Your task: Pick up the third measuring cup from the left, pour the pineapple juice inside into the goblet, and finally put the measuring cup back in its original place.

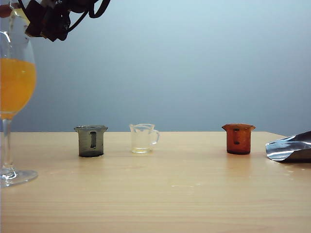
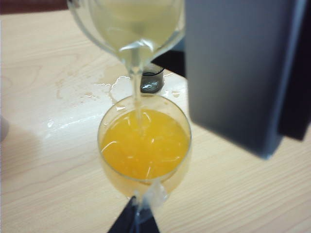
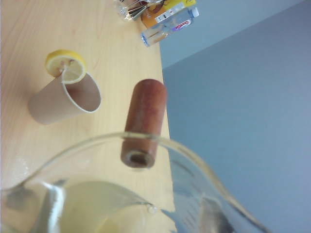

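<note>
So the third measuring cup is tipped right above the goblet, spout down, and a thin stream of pineapple juice is running into the orange drink already in the glass. I'm keeping the lip over the goblet's mouth so nothing splashes; there are wet patches on the table just behind the goblet, so spills are a real risk here. The right gripper sits above the goblet at the far left of the exterior view, holding the tilted cup, jaws pinched on its sides as best I can judge. The left gripper is up near the goblet's mouth; I can't tell if it's clamped. The gap between the clear handled cup and the red-brown cup looks like the return spot.
</note>
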`<action>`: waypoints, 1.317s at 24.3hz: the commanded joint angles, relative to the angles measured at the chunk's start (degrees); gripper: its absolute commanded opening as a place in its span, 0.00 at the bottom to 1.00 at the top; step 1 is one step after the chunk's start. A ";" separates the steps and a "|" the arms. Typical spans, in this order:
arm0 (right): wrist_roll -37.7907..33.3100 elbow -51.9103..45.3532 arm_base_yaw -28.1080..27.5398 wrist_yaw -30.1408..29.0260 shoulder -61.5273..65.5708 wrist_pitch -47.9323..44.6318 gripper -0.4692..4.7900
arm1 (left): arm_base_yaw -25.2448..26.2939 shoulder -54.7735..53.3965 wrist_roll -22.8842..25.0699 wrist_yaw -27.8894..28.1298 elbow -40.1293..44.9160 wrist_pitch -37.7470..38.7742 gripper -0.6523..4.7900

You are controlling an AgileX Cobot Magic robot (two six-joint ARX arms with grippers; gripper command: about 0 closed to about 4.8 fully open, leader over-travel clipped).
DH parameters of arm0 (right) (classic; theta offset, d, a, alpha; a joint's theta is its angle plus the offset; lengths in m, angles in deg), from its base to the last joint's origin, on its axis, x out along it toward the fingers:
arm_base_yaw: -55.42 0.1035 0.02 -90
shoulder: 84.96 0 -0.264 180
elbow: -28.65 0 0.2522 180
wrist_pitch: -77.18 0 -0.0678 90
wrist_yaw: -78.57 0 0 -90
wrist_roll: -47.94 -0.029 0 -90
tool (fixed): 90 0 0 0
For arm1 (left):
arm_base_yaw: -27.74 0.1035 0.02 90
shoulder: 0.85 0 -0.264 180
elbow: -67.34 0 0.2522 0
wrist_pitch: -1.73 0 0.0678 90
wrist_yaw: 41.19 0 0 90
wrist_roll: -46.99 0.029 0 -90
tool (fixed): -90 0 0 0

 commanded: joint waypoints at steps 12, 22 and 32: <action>3.32 0.35 0.22 0.11 -0.63 -1.81 0.55 | 0.07 0.11 -0.09 -0.26 -0.28 -0.52 0.12; 6.51 0.35 0.22 -0.02 -0.63 -1.97 0.55 | 0.07 0.11 -0.09 -0.26 -0.28 -0.52 0.12; 10.97 0.35 0.33 -0.13 -0.63 -2.21 0.55 | 0.07 0.11 -0.09 -0.26 -0.28 -0.52 0.12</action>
